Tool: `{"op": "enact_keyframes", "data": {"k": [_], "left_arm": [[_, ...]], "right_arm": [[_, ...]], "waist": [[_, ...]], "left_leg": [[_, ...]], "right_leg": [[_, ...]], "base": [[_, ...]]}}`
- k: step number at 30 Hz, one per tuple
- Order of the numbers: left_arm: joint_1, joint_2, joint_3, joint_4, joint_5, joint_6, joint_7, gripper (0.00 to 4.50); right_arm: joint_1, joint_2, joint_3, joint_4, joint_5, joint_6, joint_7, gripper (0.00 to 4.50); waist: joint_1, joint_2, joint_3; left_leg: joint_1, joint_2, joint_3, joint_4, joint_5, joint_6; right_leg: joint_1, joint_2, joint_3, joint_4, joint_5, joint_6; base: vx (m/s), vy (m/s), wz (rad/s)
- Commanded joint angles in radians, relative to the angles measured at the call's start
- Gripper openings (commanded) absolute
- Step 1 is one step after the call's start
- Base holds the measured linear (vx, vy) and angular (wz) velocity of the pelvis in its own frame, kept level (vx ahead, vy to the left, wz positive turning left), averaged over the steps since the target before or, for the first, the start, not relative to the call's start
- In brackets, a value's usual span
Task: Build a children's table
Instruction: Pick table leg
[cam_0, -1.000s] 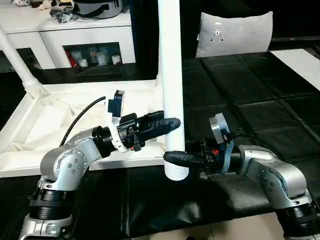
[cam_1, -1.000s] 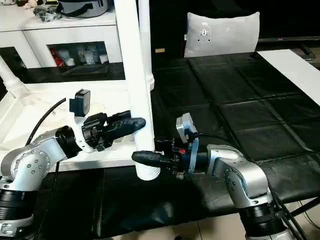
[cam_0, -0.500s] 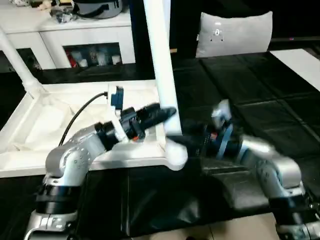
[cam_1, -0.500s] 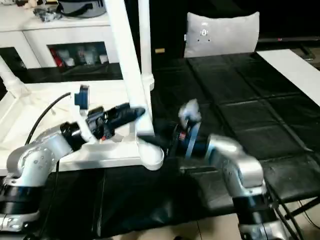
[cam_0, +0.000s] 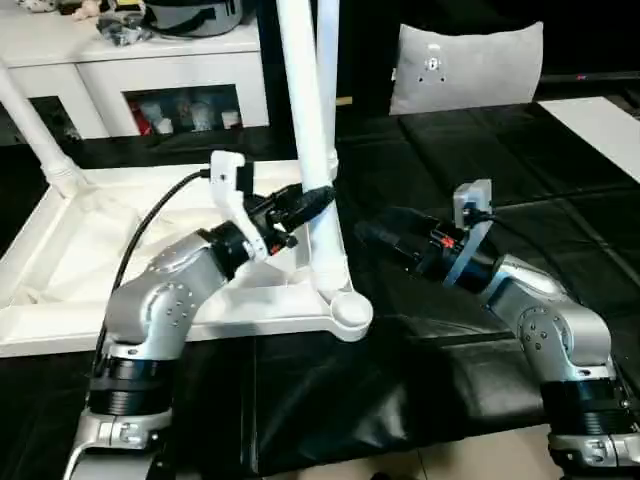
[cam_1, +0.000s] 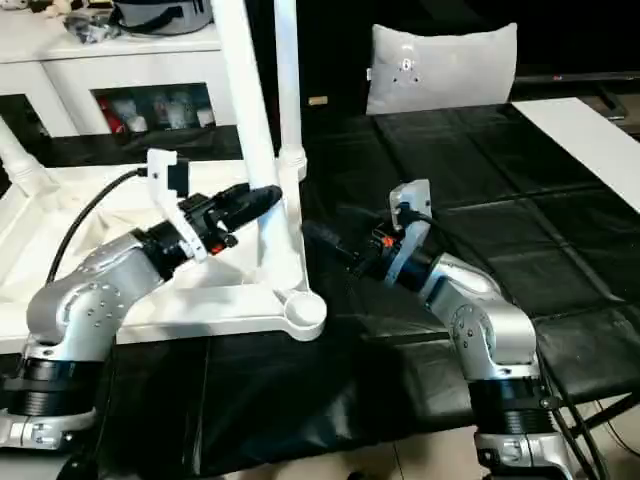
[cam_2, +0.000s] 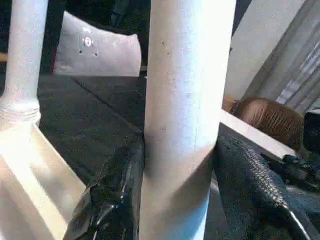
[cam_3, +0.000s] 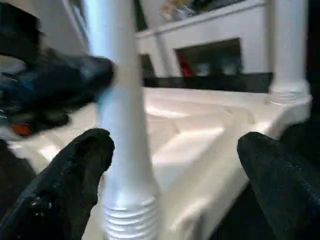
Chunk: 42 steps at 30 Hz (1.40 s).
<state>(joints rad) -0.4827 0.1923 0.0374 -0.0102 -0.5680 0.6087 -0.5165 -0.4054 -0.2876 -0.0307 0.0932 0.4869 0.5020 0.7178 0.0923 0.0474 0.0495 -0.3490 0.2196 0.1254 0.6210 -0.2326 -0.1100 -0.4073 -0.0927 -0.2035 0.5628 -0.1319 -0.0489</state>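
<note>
Tabletop (cam_0: 60, 240): white, upside down on the black mat (cam_0: 520, 200), ribbed underside up; near corner socket (cam_0: 351, 312) just below the left gripper.

Leg (cam_0: 310, 150): white tube, tilted, clamped between the left gripper's (cam_0: 318, 197) black fingers (cam_2: 112, 200); threaded end (cam_3: 129, 220) beside the near socket, seating not discernible.

Two further legs: one (cam_0: 326, 80) upright in the far corner behind the held leg, one (cam_0: 35, 125) slanting at the far left corner.

Right gripper (cam_0: 372, 232): released, fingers (cam_3: 65, 175) spread wide, just right of the held leg, not touching it.

Cushion (cam_0: 465, 65): grey, well beyond the right gripper.
</note>
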Motion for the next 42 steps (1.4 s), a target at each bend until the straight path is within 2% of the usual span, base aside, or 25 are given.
{"op": "enact_keyframes", "data": {"k": [1, 3, 5, 10, 14, 15, 18, 19, 20, 23, 24, 28, 30, 32, 33, 42], "left_arm": [[-0.025, -0.005, -0.031, -0.056, 0.037, -0.025, 0.014, 1.86], [-0.028, -0.012, -0.044, -0.067, 0.052, -0.032, 0.027, 1.86], [-0.041, -0.022, -0.077, -0.074, 0.102, -0.065, 0.054, 1.86], [-0.046, -0.037, -0.119, -0.087, 0.148, -0.090, 0.075, 1.86], [-0.038, -0.056, -0.147, -0.099, 0.169, -0.093, 0.089, 1.86], [-0.037, -0.059, -0.150, -0.101, 0.171, -0.093, 0.091, 1.86], [-0.033, -0.061, -0.167, -0.102, 0.190, -0.100, 0.094, 1.86], [-0.033, -0.062, -0.170, -0.101, 0.193, -0.101, 0.095, 1.86], [-0.033, -0.063, -0.171, -0.101, 0.196, -0.102, 0.096, 1.86], [-0.033, -0.060, -0.178, -0.100, 0.207, -0.106, 0.092, 1.86], [-0.033, -0.060, -0.178, -0.100, 0.208, -0.106, 0.092, 1.86], [-0.032, -0.055, -0.179, -0.099, 0.217, -0.111, 0.093, 1.86], [-0.033, -0.054, -0.180, -0.097, 0.227, -0.116, 0.097, 1.86], [-0.034, -0.055, -0.180, -0.095, 0.228, -0.117, 0.098, 1.86], [-0.034, -0.059, -0.178, -0.093, 0.230, -0.116, 0.100, 1.86], [-0.035, -0.067, -0.173, -0.089, 0.247, -0.116, 0.110, 1.86]], "right_arm": [[-0.020, 0.012, 0.028, -0.013, -0.028, 0.029, -0.037, 4.43], [-0.022, 0.016, 0.047, -0.023, -0.040, 0.045, -0.052, 4.43], [-0.033, 0.012, 0.080, -0.021, -0.064, 0.034, -0.050, 4.43], [-0.054, 0.026, 0.089, 0.003, -0.090, 0.007, -0.069, 4.43], [-0.067, 0.062, 0.092, 0.024, -0.103, -0.013, -0.092, 4.43], [-0.067, 0.067, 0.094, 0.024, -0.102, -0.015, -0.094, 4.15], [-0.076, 0.090, 0.105, 0.039, -0.105, -0.028, -0.099, 4.03], [-0.078, 0.092, 0.109, 0.042, -0.109, -0.032, -0.099, 3.90], [-0.079, 0.094, 0.113, 0.046, -0.117, -0.036, -0.097, 3.76], [-0.086, 0.103, 0.121, 0.067, -0.142, -0.056, -0.100, 3.57], [-0.086, 0.104, 0.122, 0.069, -0.145, -0.059, -0.101, 3.37], [-0.087, 0.102, 0.129, 0.069, -0.154, -0.066, -0.105, 3.17], [-0.087, 0.101, 0.132, 0.067, -0.164, -0.057, -0.128, 2.84], [-0.088, 0.103, 0.131, 0.070, -0.165, -0.058, -0.131, 2.80], [-0.087, 0.114, 0.128, 0.074, -0.161, -0.080, -0.120, 2.67], [-0.102, 0.134, 0.112, 0.092, -0.131, -0.054, -0.105, 2.00]], "waist": [[0.003, -0.016, -0.082], [0.003, -0.016, -0.081], [0.002, -0.017, -0.081], [-0.001, -0.018, -0.079], [0.000, -0.019, -0.081], [-0.001, -0.018, -0.081], [-0.001, -0.018, -0.081], [0.000, -0.021, -0.081], [0.000, -0.018, -0.081], [-0.002, -0.020, -0.080], [-0.002, -0.019, -0.080], [-0.002, -0.019, -0.080], [-0.001, -0.018, -0.081], [-0.002, -0.021, -0.081], [-0.001, -0.019, -0.081], [-0.001, -0.021, -0.079]], "left_leg": [[-0.015, 0.006, 0.019, -0.064, 0.000, 0.068], [-0.015, 0.005, 0.020, -0.064, -0.006, 0.069], [-0.015, 0.005, 0.020, -0.064, -0.015, 0.068], [-0.016, 0.003, 0.021, -0.064, -0.030, 0.063], [-0.016, 0.003, 0.020, -0.063, -0.024, 0.066], [-0.018, 0.004, 0.020, -0.064, -0.019, 0.068], [-0.017, 0.006, 0.019, -0.064, -0.017, 0.069], [-0.018, 0.005, 0.019, -0.064, -0.017, 0.068], [-0.017, 0.005, 0.019, -0.065, -0.018, 0.068], [-0.017, 0.005, 0.020, -0.065, -0.026, 0.066], [-0.017, 0.005, 0.020, -0.065, -0.029, 0.063], [-0.016, 0.006, 0.019, -0.065, -0.025, 0.063], [-0.017, 0.006, 0.018, -0.065, -0.015, 0.064], [-0.016, 0.006, 0.019, -0.065, -0.014, 0.065], [-0.017, 0.006, 0.019, -0.065, -0.012, 0.066], [-0.015, 0.008, 0.019, -0.066, -0.021, 0.066]], "right_leg": [[0.078, -0.058, 0.061, -0.066, -0.350, 0.005], [0.077, -0.057, 0.061, -0.067, -0.355, 0.005], [0.078, -0.056, 0.060, -0.069, -0.362, 0.011], [0.076, -0.056, 0.058, -0.074, -0.387, 0.034], [0.075, -0.057, 0.059, -0.071, -0.376, 0.029], [0.076, -0.057, 0.060, -0.070, -0.368, 0.025], [0.076, -0.058, 0.061, -0.068, -0.361, 0.017], [0.076, -0.059, 0.061, -0.067, -0.361, 0.018], [0.076, -0.059, 0.061, -0.068, -0.364, 0.017], [0.075, -0.059, 0.061, -0.070, -0.371, 0.020], [0.076, -0.059, 0.061, -0.070, -0.377, 0.022], [0.076, -0.059, 0.062, -0.069, -0.366, 0.020], [0.076, -0.060, 0.064, -0.066, -0.355, 0.016], [0.076, -0.059, 0.064, -0.066, -0.353, 0.015], [0.076, -0.061, 0.064, -0.065, -0.352, 0.012], [0.075, -0.061, 0.064, -0.067, -0.363, 0.011]], "base": [[0.000, 0.000, 0.00], [0.000, 0.000, 0.00], [0.000, 0.000, 0.00], [0.000, 0.000, 0.00], [0.000, 0.000, 0.00], [0.000, 0.000, 0.00], [0.000, 0.000, 0.00], [0.000, 0.000, 0.00], [0.000, 0.000, 0.00], [0.000, 0.000, 0.00], [0.000, 0.000, 0.00], [0.000, 0.000, 0.00], [0.000, 0.000, 0.00], [0.000, 0.000, 0.00], [0.000, 0.000, 0.00], [0.000, 0.000, 0.00]]}}
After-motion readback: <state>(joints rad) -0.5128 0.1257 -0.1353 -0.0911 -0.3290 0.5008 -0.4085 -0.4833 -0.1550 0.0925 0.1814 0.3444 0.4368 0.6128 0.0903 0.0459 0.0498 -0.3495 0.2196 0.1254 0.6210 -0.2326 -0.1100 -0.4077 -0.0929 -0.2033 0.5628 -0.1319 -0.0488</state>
